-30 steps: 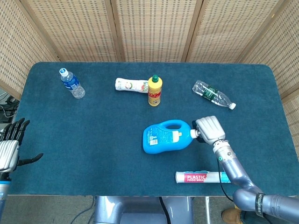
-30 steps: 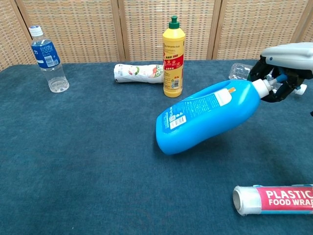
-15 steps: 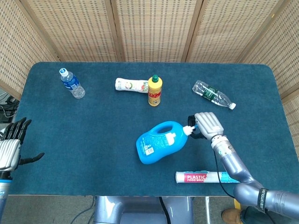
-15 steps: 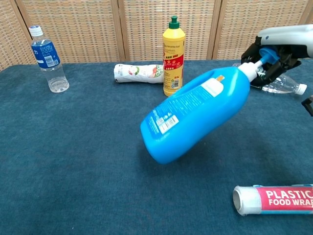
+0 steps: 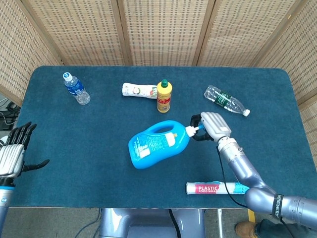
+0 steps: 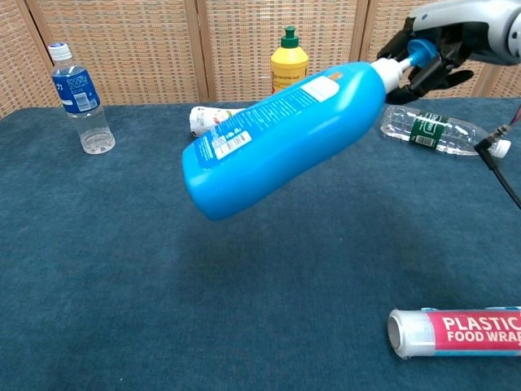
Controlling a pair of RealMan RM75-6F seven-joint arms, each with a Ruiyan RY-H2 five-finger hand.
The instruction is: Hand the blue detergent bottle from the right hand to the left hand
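Above table [image 5: 99, 124] | right hand [image 5: 210, 126] grips blue detergent bottle [image 5: 156, 144] neck | left hand [image 5: 12, 153] fingers spread

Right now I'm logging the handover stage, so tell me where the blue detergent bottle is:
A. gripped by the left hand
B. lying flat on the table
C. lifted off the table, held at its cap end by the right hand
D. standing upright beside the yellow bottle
C: the blue detergent bottle hangs tilted above the table, the right hand gripping its cap end, while the left hand waits empty at the table's edge.

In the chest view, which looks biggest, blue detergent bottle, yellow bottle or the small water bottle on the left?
1. Blue detergent bottle, though nearest the camera.
2. and 3. Yellow bottle, partly hidden, and water bottle: too close to rank.
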